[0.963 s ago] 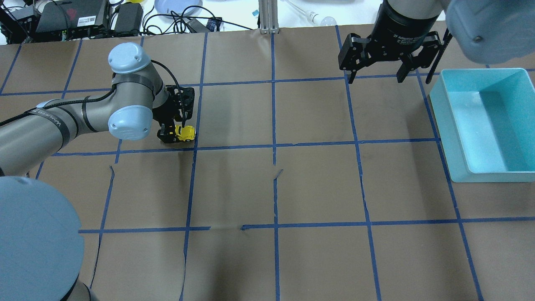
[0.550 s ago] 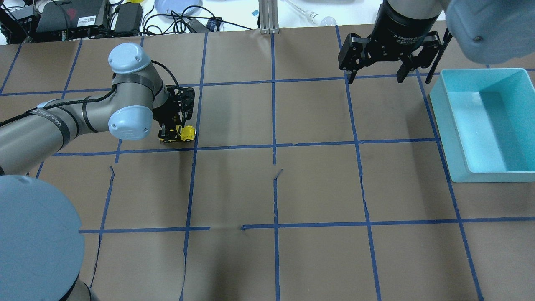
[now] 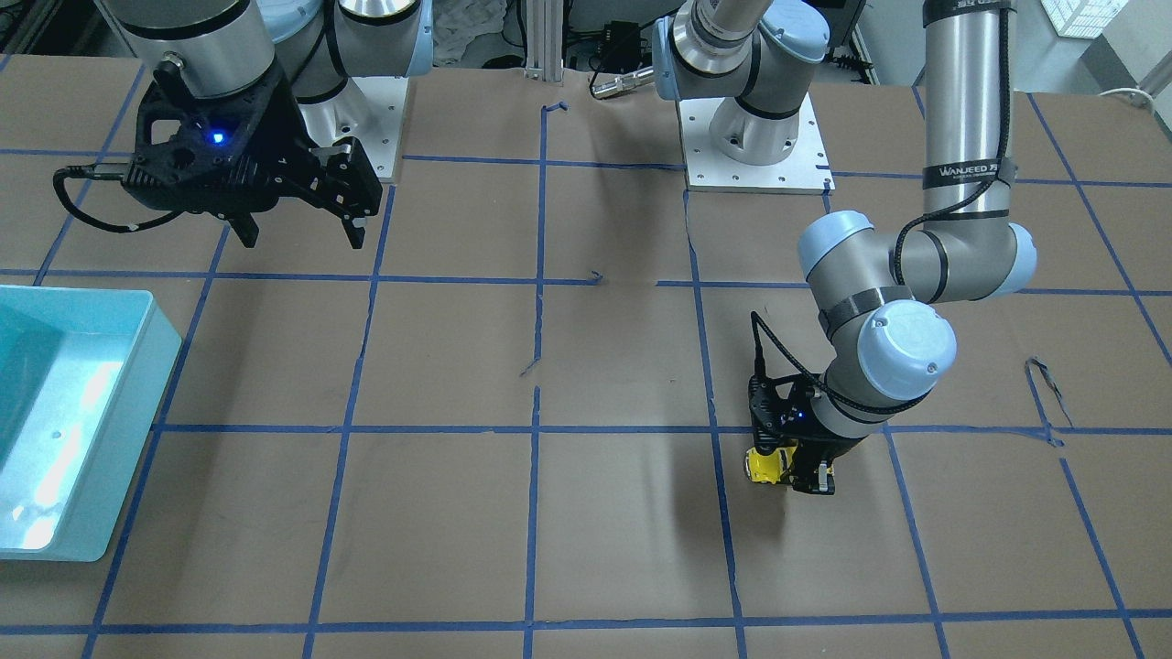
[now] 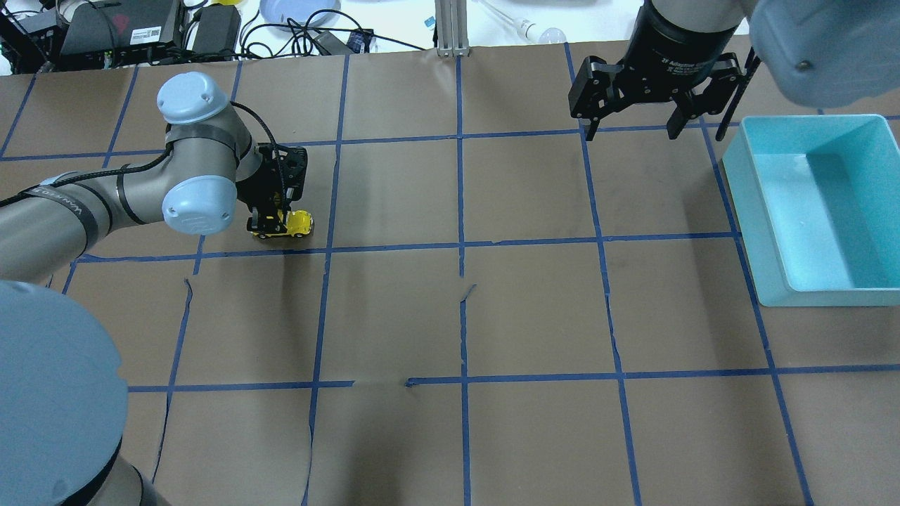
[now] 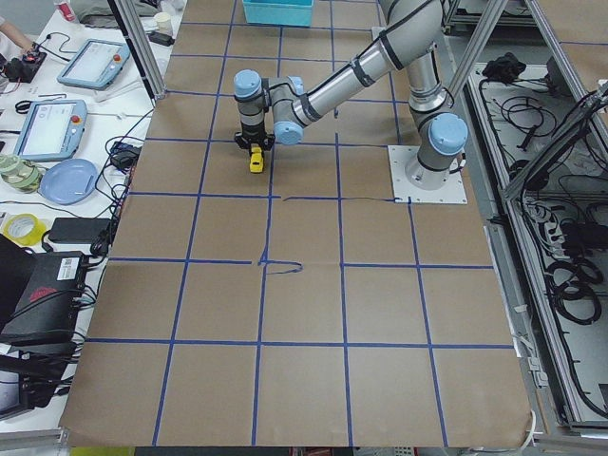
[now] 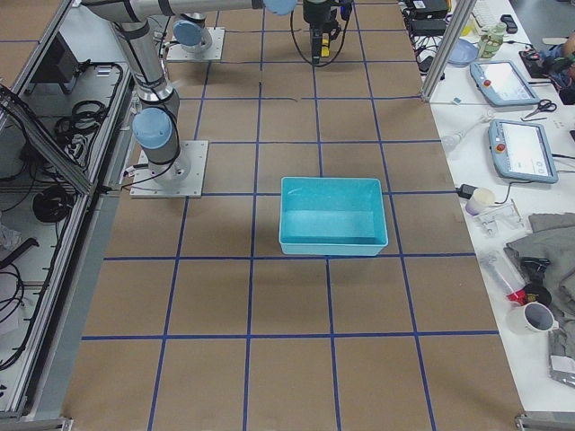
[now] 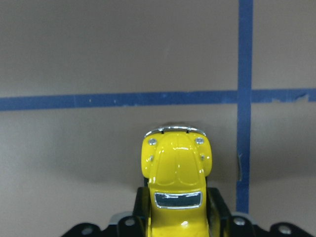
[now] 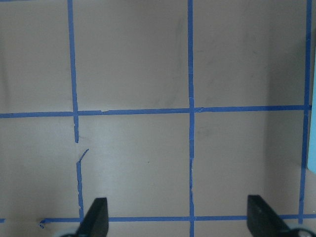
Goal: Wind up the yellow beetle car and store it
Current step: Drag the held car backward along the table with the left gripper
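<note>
The yellow beetle car (image 4: 294,223) sits low on the brown paper table at the left, its wheels at the surface. My left gripper (image 4: 271,223) is shut on its rear half; the nose sticks out to the right. The left wrist view shows the car (image 7: 177,173) between the jaws, its nose pointing away. It also shows in the front view (image 3: 767,465) and the left side view (image 5: 256,161). My right gripper (image 4: 631,126) hangs open and empty high over the far right, fingertips (image 8: 96,217) wide apart.
A light blue bin (image 4: 773,218) stands empty at the right edge, also in the front view (image 3: 137,384) and right side view (image 6: 332,244). Blue tape lines grid the brown paper. Cables and devices lie beyond the far edge.
My left arm has drawn back to the left with the car held in its gripper, dragging it a short way along the table. The right arm has not moved.
</note>
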Controlling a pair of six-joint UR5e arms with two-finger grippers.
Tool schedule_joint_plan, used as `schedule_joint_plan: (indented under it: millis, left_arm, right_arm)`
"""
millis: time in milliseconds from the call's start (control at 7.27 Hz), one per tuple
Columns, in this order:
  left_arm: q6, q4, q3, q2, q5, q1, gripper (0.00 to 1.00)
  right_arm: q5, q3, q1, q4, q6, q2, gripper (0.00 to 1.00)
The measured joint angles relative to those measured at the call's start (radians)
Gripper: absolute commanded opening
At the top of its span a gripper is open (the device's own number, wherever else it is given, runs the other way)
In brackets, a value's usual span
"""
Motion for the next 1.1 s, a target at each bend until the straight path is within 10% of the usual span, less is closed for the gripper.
schedule_joint_plan:
  millis: [1100]
  left_arm:
    - [0.186, -0.001, -0.036, 0.027, -0.010, 0.161, 0.39]
  right_arm:
    - [0.000, -0.001, -0.001, 0.000, 0.000, 0.000, 1.00]
